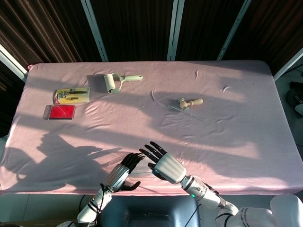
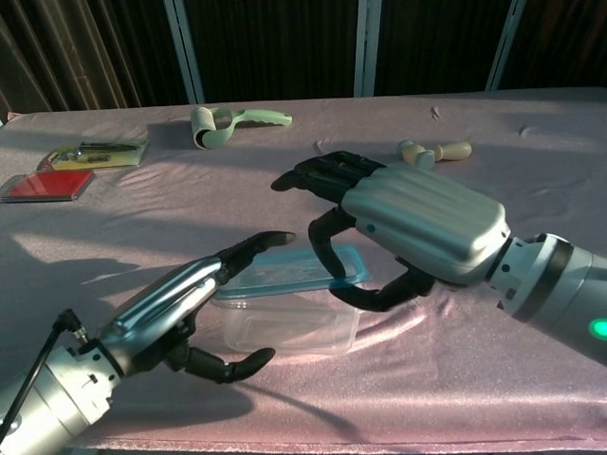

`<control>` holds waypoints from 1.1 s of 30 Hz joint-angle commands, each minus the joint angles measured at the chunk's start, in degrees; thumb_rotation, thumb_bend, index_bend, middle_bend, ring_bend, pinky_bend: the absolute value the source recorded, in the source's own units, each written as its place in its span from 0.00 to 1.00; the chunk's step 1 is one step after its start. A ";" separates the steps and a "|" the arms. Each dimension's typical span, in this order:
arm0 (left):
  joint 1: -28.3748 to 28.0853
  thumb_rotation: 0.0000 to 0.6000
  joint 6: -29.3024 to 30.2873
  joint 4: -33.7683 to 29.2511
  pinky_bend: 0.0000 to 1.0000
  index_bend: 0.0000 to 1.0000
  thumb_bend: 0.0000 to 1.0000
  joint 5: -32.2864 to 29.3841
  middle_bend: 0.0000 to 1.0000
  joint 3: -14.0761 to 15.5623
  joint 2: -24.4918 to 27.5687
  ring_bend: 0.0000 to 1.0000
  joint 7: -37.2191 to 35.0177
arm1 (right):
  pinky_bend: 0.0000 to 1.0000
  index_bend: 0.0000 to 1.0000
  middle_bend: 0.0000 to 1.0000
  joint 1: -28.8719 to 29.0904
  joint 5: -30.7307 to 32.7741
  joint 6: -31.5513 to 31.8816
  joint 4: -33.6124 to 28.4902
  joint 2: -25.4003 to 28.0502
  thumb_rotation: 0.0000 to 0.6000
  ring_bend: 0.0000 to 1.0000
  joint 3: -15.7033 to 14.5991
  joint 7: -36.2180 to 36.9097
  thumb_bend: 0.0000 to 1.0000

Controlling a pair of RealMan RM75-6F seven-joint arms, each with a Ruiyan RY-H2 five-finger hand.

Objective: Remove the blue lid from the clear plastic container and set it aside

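At the table's near edge, dark fingers (image 2: 327,254) of the silver right hand (image 2: 398,232) pinch the right end of the translucent blue rectangular lid (image 2: 296,270), which sits atop the clear plastic container (image 2: 285,327). Its long axis runs left-right. Left hand (image 2: 185,308), uncurled and empty, hovers at the container's left side, no nearer.
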 commanded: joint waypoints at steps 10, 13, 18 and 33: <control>-0.51 1.00 1.50 -0.59 0.00 0.00 0.29 -0.29 0.00 -1.88 3.64 0.00 -1.21 | 0.12 0.85 0.20 -0.56 0.47 2.23 -0.38 3.08 1.00 0.01 1.49 -0.59 0.47; -0.55 1.00 1.33 -0.28 0.00 0.00 0.29 -1.14 0.00 -2.42 4.89 0.00 -2.00 | 0.12 0.85 0.21 -0.59 0.91 2.53 -0.47 4.29 1.00 0.01 2.24 -1.22 0.47; -0.63 1.00 1.06 0.06 0.00 0.00 0.29 -2.02 0.00 -2.91 6.64 0.00 -2.70 | 0.13 0.85 0.21 -0.63 2.44 2.32 0.04 6.12 1.00 0.02 3.53 -2.05 0.47; -0.82 1.00 0.38 0.05 0.00 0.00 0.31 -4.02 0.00 -4.00 9.83 0.00 -3.08 | 0.13 0.85 0.21 -1.29 9.45 1.05 4.99 9.36 1.00 0.02 7.11 -0.71 0.47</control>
